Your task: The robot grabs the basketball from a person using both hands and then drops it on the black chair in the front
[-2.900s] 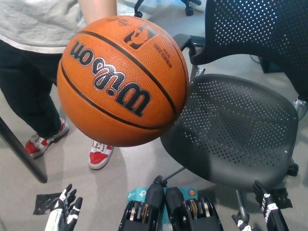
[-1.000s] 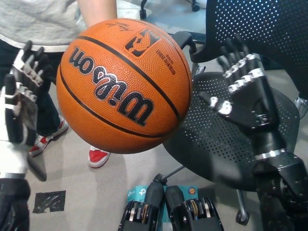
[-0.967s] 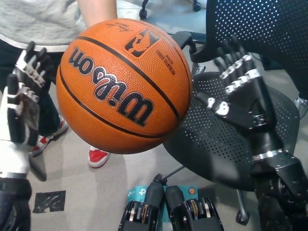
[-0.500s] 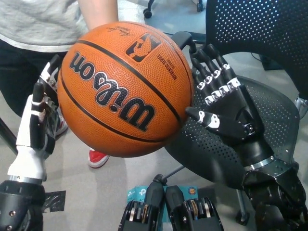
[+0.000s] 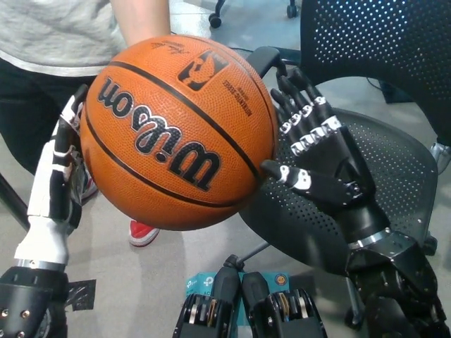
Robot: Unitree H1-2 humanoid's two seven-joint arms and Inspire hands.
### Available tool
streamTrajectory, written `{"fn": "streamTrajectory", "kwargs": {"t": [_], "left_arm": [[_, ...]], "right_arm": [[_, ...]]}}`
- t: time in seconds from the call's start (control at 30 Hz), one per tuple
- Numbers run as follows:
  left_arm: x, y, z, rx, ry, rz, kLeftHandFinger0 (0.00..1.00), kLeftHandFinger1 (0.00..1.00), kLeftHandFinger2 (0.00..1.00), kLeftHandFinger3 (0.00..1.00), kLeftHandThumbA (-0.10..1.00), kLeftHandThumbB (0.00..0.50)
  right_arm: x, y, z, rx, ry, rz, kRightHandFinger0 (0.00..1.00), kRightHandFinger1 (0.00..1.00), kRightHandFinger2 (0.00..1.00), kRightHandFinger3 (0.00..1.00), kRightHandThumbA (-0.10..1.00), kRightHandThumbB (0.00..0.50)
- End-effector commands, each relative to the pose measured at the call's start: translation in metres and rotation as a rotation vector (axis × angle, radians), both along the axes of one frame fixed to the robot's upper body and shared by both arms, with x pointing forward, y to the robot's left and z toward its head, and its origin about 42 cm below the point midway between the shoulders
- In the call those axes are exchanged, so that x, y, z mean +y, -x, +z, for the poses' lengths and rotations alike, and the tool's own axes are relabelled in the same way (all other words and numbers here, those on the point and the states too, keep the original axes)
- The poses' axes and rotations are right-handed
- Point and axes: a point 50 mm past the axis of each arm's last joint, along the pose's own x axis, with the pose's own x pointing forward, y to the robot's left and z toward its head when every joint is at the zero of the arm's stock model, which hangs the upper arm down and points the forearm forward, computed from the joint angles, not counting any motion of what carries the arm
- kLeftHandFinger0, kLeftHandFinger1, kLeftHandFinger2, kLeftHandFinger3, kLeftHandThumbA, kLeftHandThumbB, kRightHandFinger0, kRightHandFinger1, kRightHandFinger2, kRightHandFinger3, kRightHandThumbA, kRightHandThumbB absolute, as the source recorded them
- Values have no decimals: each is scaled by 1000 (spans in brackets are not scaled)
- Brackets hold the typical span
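Spread white fingers [image 5: 67,134] of the left hand [image 5: 53,186] press the ball [image 5: 177,130] from the left; the black right hand [image 5: 320,165], fingers open, touches its right side. A person's arm [image 5: 139,17] holds it from the far side, with the chair [image 5: 366,190] at right.

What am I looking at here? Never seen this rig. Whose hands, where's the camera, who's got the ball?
One view, from a camera on a humanoid robot's head, looking steeply down. The white left hand and the black right hand are the robot's own, fingers spread on either side of an orange Wilson basketball. Both sit at the ball's sides; whether they press on it I cannot tell. A person in a grey top stands behind the ball, an arm reaching down to its top, apparently handing it over. To the right is the black perforated chair, where the ball should be dropped.
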Motion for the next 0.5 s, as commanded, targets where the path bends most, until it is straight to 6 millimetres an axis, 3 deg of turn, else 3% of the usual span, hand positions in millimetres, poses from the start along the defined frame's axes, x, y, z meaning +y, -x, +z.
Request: {"fn": "streamTrajectory", "kwargs": {"t": [0.0, 0.1, 0.13, 0.2, 0.23, 0.33, 0.4, 0.47], "left_arm": [[-34, 3, 6, -30, -21, -104, 1000, 1000, 1000, 1000, 1000, 169], [-35, 3, 6, -33, -25, -101, 1000, 1000, 1000, 1000, 1000, 157], [-45, -1, 0, -22, -30, -105, 1000, 1000, 1000, 1000, 1000, 158], [-46, -1, 0, -20, -30, -105, 1000, 1000, 1000, 1000, 1000, 157], [-51, -4, -5, -17, -48, -106, 1000, 1000, 1000, 1000, 1000, 157], [-51, -4, -5, -18, -48, -104, 1000, 1000, 1000, 1000, 1000, 156], [-60, -6, -8, -16, -124, -87, 1000, 1000, 1000, 1000, 1000, 138], [-63, -8, -11, -18, -135, -78, 1000, 1000, 1000, 1000, 1000, 139]], "right_arm": [[54, -15, 4, -148, 278, -49, 1000, 1000, 1000, 1000, 1000, 420], [57, -16, 3, -154, 291, -60, 1000, 1000, 1000, 1000, 1000, 399], [83, -17, -3, -186, 369, -131, 1000, 1000, 1000, 1000, 1000, 390], [86, -17, -4, -193, 376, -140, 1000, 1000, 1000, 1000, 1000, 387], [103, -18, -7, -214, 400, -166, 1000, 1000, 1000, 1000, 1000, 366], [104, -18, -8, -220, 401, -172, 1000, 1000, 1000, 1000, 1000, 361], [127, -15, -9, -220, 372, -192, 1000, 1000, 1000, 1000, 1000, 376], [133, -12, -8, -223, 341, -195, 1000, 1000, 1000, 1000, 1000, 348]]}}
